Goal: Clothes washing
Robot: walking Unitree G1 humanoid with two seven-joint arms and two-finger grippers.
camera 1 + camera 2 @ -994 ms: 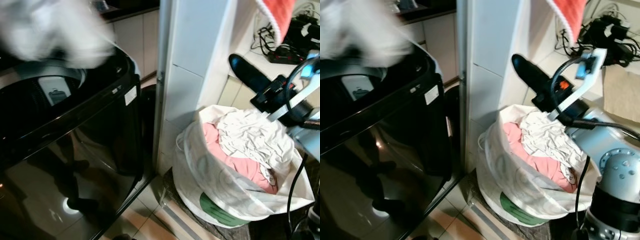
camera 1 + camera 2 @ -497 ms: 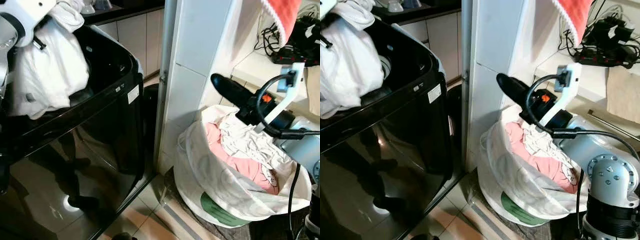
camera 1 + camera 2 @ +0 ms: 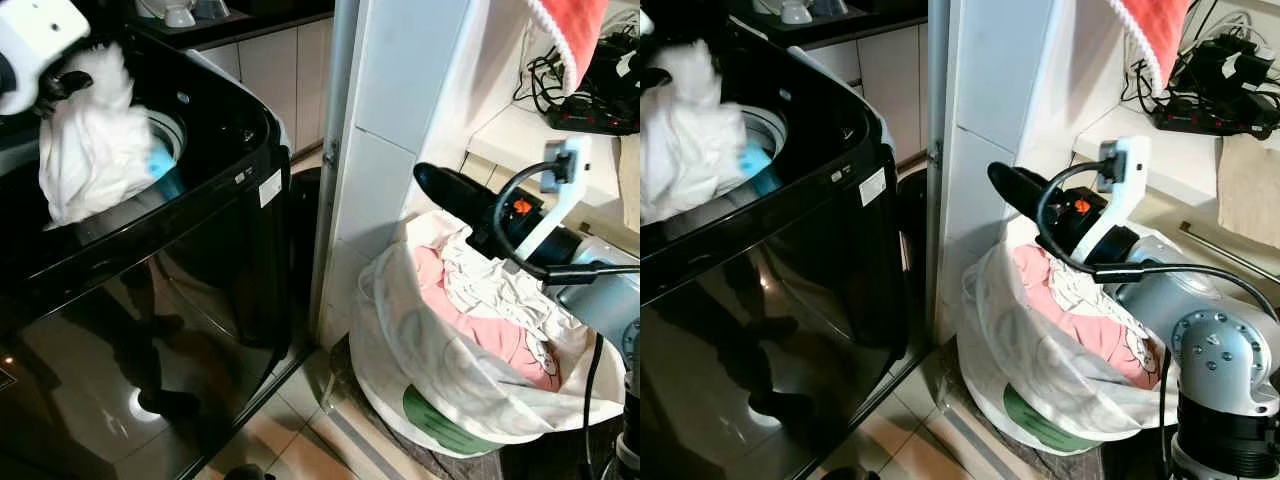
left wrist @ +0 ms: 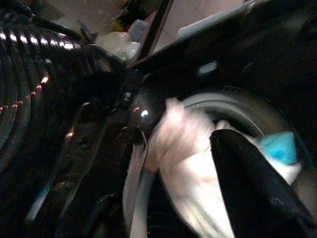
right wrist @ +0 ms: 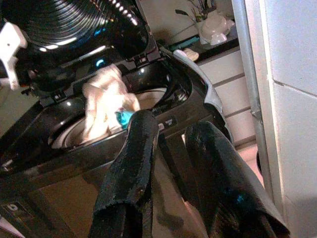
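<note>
Garment: one white garment point(image 3: 95, 160) hangs over the open washer point(image 3: 200, 260), its lower end inside the drum opening, with a blue part showing on it.
Left gripper: the left gripper point(image 4: 198, 148) is above the drum, fingers open, letting the garment go.
Change: half a second ago the garment bulked above the washer rim; it now hangs lower and narrower, partly in the drum. A second ago it was only a blur in transit.
Meaning: judged from this, loading is in its release stage; the garment is being dropped into the drum now.
Right gripper: the right gripper point(image 5: 168, 173) hovers over the basket point(image 3: 400, 330), fingers apart and holding nothing. It has swung inward from its earlier spot.
Basket: one basket, well apart from the washer, beside the tiled pillar point(image 3: 390, 130).
Count in basket: at least two pieces, one white point(image 3: 500, 290) and one pink point(image 3: 490, 335); more may lie beneath.
Remaining: judged as early, since the basket is still well filled.
</note>
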